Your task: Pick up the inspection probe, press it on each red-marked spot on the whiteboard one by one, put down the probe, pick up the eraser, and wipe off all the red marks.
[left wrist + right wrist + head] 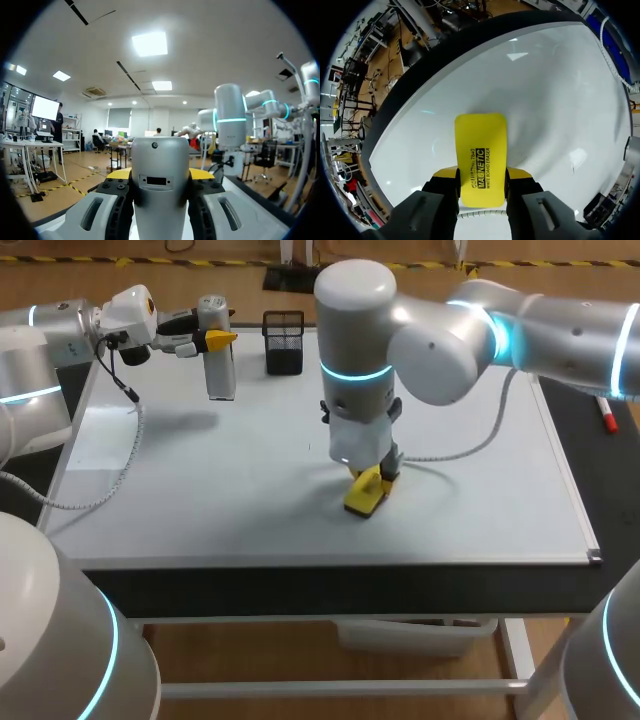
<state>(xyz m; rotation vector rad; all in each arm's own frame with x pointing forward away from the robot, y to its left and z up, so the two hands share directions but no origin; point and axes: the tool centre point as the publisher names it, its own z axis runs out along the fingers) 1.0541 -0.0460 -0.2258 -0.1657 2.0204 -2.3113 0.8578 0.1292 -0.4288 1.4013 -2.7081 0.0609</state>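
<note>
Over the far left of the whiteboard (pixel 200 490), the left gripper (pixel 213 338) clamps the grey inspection probe (pixel 220 365) between both fingers, beside a black mesh pen holder (pixel 284 341). Near the middle, the right gripper (pixel 372 478) pinches the yellow eraser (pixel 364 495) from two sides, down on the board.

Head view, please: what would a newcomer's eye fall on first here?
The yellow eraser, gripped by the right end effector at the middle of the whiteboard. Next, the grey probe, held upright in the left end effector at the whiteboard's far left corner, beside a black mesh cup.
</note>
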